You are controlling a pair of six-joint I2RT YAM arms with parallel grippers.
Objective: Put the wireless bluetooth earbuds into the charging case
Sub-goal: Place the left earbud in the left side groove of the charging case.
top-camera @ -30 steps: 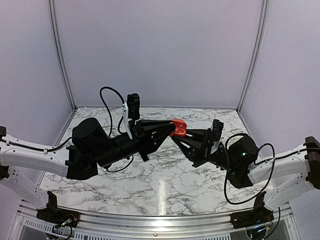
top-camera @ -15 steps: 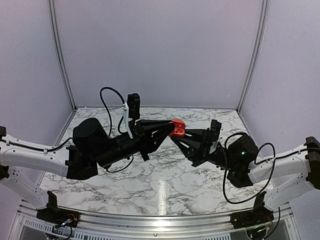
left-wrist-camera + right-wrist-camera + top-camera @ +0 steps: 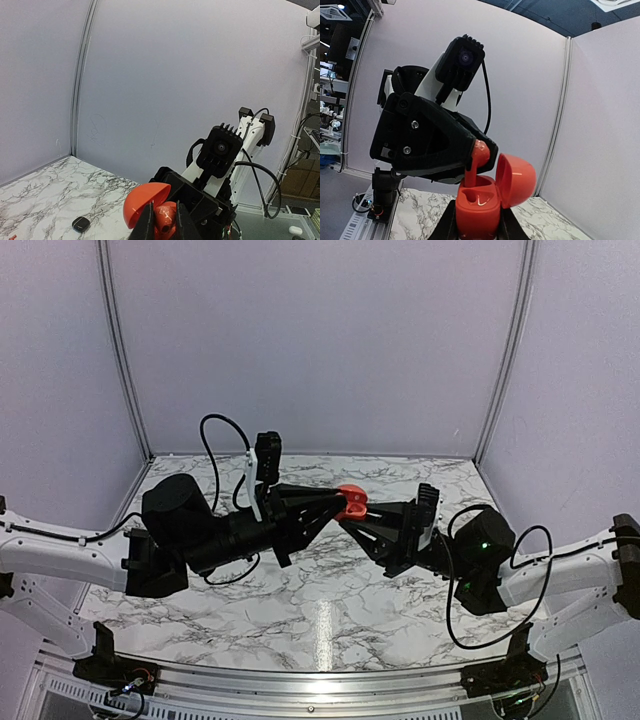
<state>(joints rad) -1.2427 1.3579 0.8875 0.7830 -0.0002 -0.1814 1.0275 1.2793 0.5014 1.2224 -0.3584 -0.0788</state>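
Mid-air over the worktop (image 3: 320, 610), both arms are meeting tip to tip. Left end effector (image 3: 164, 223) is pinching a red bud (image 3: 479, 159) by its upper end. The bud's lower end is reaching into the red case (image 3: 477, 206), and I'm reading it as not seated yet. Right end effector (image 3: 479, 222) is clamping the case by its lower body, with the lid (image 3: 516, 179) hanging open to one side.

Handling guess: the bud is tiny, light, rigid glossy plastic (slippery, likely to pivot or pop out of a hard pinch). So I'm suggesting a light squeeze and a push straight along its length. The case looks stiff too, and the body grip is leaving the hinge free.

Room: open air all round, back wall (image 3: 320, 340) well apart. The left end effector is crowding the lid and case rim, and that's the tight spot. A black case (image 3: 80, 224) is lying on the worktop below, out of the way.
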